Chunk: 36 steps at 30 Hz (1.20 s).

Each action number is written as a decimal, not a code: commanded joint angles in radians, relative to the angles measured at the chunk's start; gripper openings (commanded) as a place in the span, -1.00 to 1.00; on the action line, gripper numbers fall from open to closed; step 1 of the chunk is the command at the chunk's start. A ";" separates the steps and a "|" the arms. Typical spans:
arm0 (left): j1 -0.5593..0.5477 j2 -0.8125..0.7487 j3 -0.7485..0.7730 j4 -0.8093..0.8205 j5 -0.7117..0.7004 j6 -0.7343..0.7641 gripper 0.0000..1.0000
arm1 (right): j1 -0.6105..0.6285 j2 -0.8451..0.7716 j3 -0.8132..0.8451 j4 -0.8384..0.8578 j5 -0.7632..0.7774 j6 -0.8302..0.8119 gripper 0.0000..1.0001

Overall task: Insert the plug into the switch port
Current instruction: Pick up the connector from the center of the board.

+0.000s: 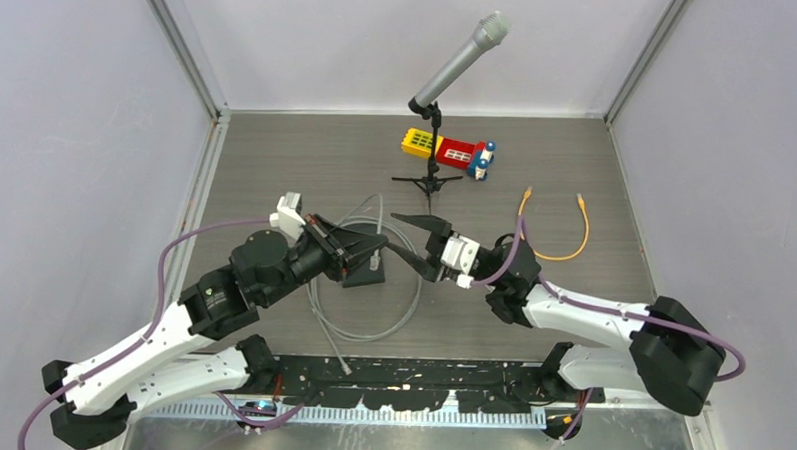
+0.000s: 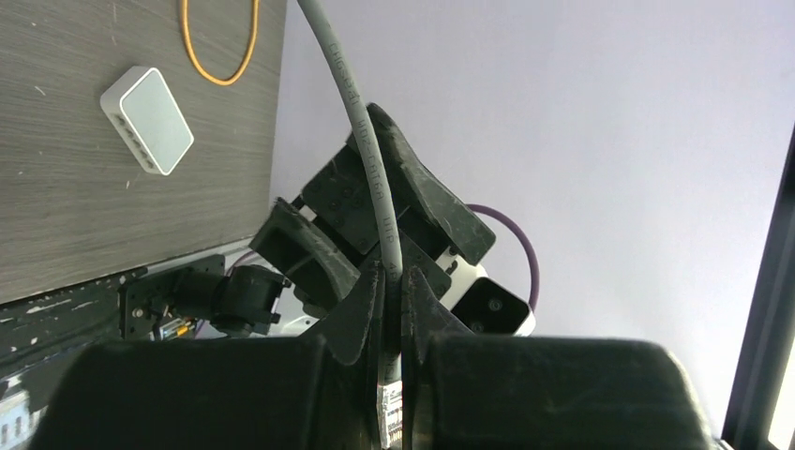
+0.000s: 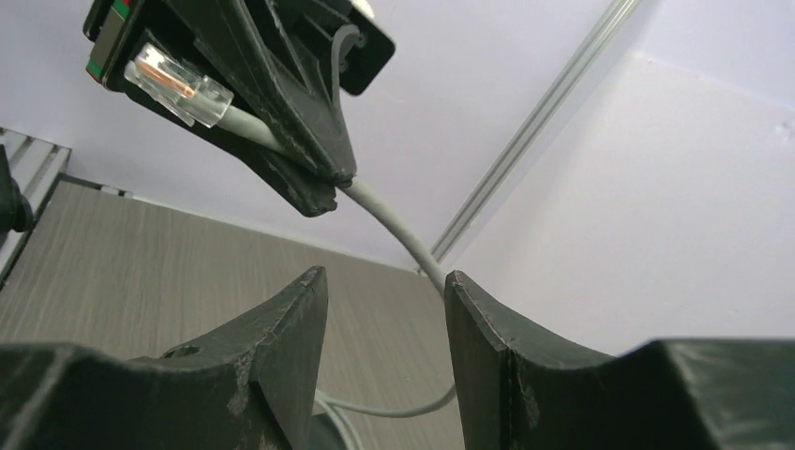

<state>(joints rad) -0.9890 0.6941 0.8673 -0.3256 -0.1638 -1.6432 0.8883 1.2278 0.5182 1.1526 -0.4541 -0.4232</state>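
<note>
table [image 1: 277, 161]: grey wood-grain, matt | plug [image 3: 178, 86]: clear glossy plastic, coppery metal contacts | cable [image 3: 394, 228]: smooth grey matt sheath | switch [image 2: 147, 119]: smooth white plastic, satin | right gripper [image 3: 384, 275] fingers [image 3: 281, 347]: black matt plastic, scuffed edges

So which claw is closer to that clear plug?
Left. The left gripper is shut on the grey cable just behind the plug; the right gripper is open, farther off.

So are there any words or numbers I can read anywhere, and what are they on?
On the grey cable: small print runs along its jacket, too blurred to read.
On the white switch: no label that can be made out.
Nothing else shows any text.
</note>
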 commanded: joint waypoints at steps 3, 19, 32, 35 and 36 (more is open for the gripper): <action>0.001 -0.039 -0.004 0.036 -0.058 -0.021 -1.00 | 0.007 -0.059 0.045 -0.042 0.020 -0.088 0.09; 0.001 -0.063 -0.019 0.057 -0.052 -0.029 -1.00 | 0.011 0.146 0.205 0.015 -0.033 -0.096 0.05; 0.002 -0.080 -0.052 0.064 -0.051 -0.034 -0.78 | 0.015 0.130 0.196 -0.007 -0.073 -0.061 -0.99; 0.001 -0.093 -0.056 0.061 -0.064 -0.010 -0.09 | 0.015 0.108 0.180 -0.047 -0.067 -0.081 -0.99; 0.001 -0.101 -0.054 0.054 -0.072 0.007 0.25 | 0.016 0.096 0.170 -0.060 -0.056 -0.087 -0.99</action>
<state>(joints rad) -0.9890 0.6189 0.8196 -0.2913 -0.1982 -1.6695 0.8978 1.3869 0.6945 1.0874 -0.5121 -0.5140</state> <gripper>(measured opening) 0.362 0.069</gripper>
